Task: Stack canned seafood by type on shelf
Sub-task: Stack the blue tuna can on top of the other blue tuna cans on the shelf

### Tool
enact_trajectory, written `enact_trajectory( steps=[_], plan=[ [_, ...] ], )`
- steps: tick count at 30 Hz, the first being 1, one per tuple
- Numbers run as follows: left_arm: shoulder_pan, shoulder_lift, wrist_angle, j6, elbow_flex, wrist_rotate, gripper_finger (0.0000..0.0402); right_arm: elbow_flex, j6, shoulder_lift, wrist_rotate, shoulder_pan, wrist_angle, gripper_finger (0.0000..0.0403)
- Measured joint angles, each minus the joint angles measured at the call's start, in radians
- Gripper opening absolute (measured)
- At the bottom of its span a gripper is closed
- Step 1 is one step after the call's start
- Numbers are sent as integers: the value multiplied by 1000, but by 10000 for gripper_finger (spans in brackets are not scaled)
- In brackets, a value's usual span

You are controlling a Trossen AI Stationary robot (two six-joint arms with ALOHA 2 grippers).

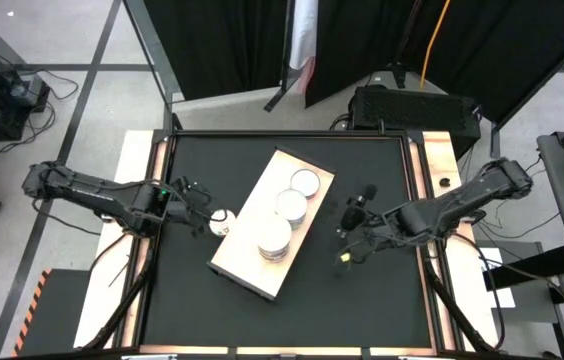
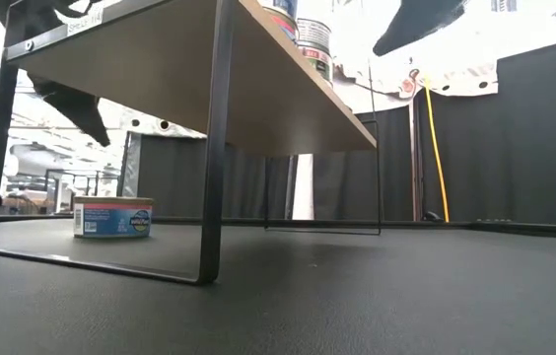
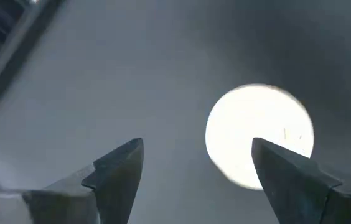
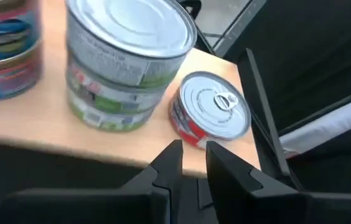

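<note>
The pale beige shelf [image 1: 252,250] stands on black metal legs [image 2: 209,148] on the black table. On it are a single tin [image 1: 305,182] with a red label [image 4: 213,112], a stack with green labels [image 1: 292,206] [image 4: 126,62], and a third stack [image 1: 275,240]. One tin [image 1: 220,222] rests flat on the table left of the shelf; it also shows in the low view [image 2: 112,217]. My left gripper [image 1: 200,207] hangs open above this tin [image 3: 259,134], touching nothing. My right gripper [image 1: 354,212] is shut and empty, right of the shelf, facing the tins [image 4: 191,163].
The shelf lies diagonally across the table's middle, and its legs form a frame on the tabletop [image 2: 91,261]. Bare black tabletop [image 1: 362,300] lies near and right of it. Black curtains [image 2: 515,148] hang behind the table.
</note>
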Motion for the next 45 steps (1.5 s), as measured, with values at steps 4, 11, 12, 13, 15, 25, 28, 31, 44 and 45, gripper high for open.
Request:
enact_trajectory(
  steps=[4, 11, 12, 13, 15, 25, 28, 31, 44, 45],
  plan=[
    [61, -3, -30, 13, 0, 115, 291, 0, 31, -54, -21, 39, -25, 65],
    [207, -4, -15, 242, 0, 295, 277, 0, 33, -80, -82, 84, 41, 65],
    [233, -3, -9, 262, 0, 334, 277, 0, 32, -80, -83, 89, 53, 66],
    [256, -4, -2, 275, 0, 359, 277, 0, 32, -80, -83, 90, 68, 66],
    [287, -3, -2, 286, 0, 366, 276, 0, 31, -80, -83, 91, 94, 66],
    [310, -4, -10, 128, -29, 308, 276, 0, 37, -80, -134, 111, 124, 66],
    [310, -4, 17, 87, -82, 305, 276, 0, 37, -80, -133, 120, 124, 66],
    [310, -3, 47, 42, -117, 304, 276, 0, 32, -80, -127, 120, 124, 66],
    [269, -2, 130, 0, -119, 261, 188, -1, -75, -79, -71, 66, 167, 66],
    [260, 3, 134, 0, -119, 261, 181, -1, -78, -79, -71, 60, 166, 66]
  ],
)
